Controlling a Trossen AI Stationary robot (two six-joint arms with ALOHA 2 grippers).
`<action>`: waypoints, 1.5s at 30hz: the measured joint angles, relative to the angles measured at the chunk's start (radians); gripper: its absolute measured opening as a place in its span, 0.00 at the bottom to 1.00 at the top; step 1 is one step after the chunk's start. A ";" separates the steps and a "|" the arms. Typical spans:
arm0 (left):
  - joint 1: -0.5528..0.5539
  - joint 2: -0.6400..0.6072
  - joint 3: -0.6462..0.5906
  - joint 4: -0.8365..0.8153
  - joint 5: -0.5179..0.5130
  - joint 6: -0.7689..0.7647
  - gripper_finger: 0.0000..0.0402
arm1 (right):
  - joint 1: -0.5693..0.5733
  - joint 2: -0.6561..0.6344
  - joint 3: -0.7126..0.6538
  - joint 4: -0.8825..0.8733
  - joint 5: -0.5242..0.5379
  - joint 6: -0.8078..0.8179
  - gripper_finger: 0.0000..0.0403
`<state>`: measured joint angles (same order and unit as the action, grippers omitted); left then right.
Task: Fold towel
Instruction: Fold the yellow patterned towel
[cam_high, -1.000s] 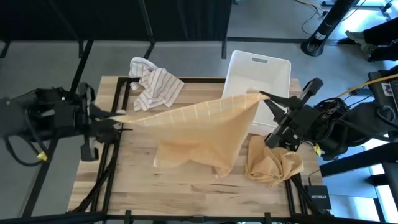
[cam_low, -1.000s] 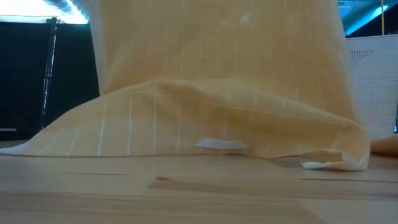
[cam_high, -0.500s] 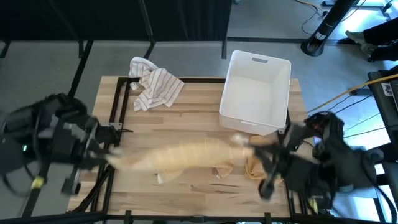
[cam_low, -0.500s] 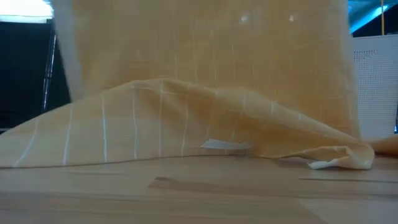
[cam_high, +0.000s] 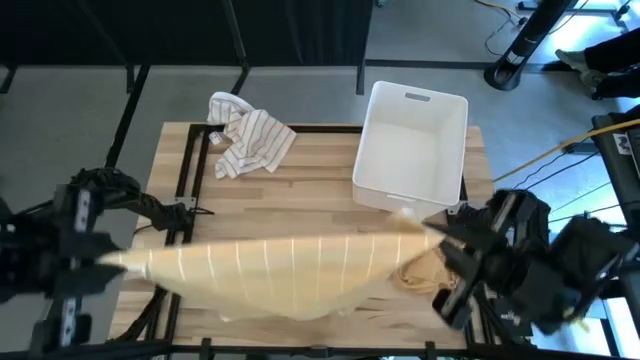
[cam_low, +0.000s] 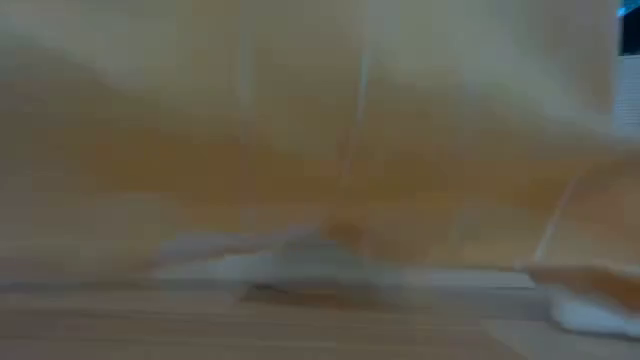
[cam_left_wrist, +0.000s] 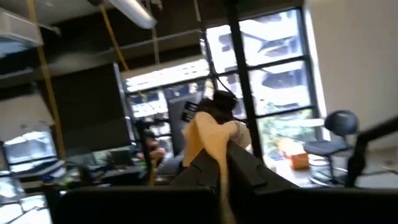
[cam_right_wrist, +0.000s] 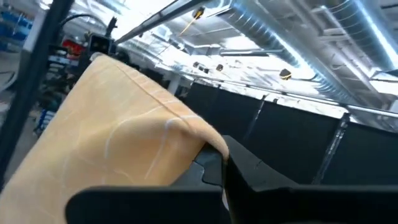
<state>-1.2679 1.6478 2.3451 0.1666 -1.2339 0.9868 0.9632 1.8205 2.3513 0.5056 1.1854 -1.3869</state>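
Yellow cloth fills nearly the whole low view, so blurred that we can make out only faint pale lines and a strip of wooden table (cam_low: 300, 335) beneath it. We count three cloths in the high view. First is the yellow towel (cam_high: 270, 275) with thin white stripes, stretched between the two grippers over the table's 6 o'clock half. Second is a crumpled yellow cloth (cam_high: 420, 272) at about 4 o'clock, mostly hidden under the towel and the right arm. Third is a white striped cloth (cam_high: 245, 135) bunched at 11 o'clock. We see one white bin (cam_high: 412, 150) at 1 o'clock, its far edge overhanging the table.

We count two grippers. The left gripper (cam_high: 105, 262) sits at 8 o'clock, off the table's edge, its fingers pressed together on one corner of the towel; the left wrist view shows a narrow fold of fabric (cam_left_wrist: 208, 143) pinched between dark fingers (cam_left_wrist: 249, 174). The right gripper (cam_high: 432, 232) is at 4 o'clock, its fingers likewise clamped on the opposite corner, with cloth draping from them in the right wrist view (cam_right_wrist: 124, 149). The towel's lower hem sags toward 6 o'clock; we cannot tell where it touches the wood.
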 joint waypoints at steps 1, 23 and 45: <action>0.004 -0.003 0.000 0.050 0.000 0.053 0.01 | -0.011 -0.007 0.005 0.001 -0.008 -0.001 0.01; 0.074 -0.034 -0.034 0.156 -0.140 0.221 0.01 | -0.374 -0.066 0.001 -0.616 0.148 0.444 0.01; 0.242 -0.112 -0.048 -0.874 -0.337 -0.658 0.01 | -0.659 -0.066 0.001 -1.806 -0.088 1.472 0.01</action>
<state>-1.0264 1.5358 2.2974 -0.7073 -1.5705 0.3288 0.3043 1.7541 2.3524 -1.3008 1.0970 0.0848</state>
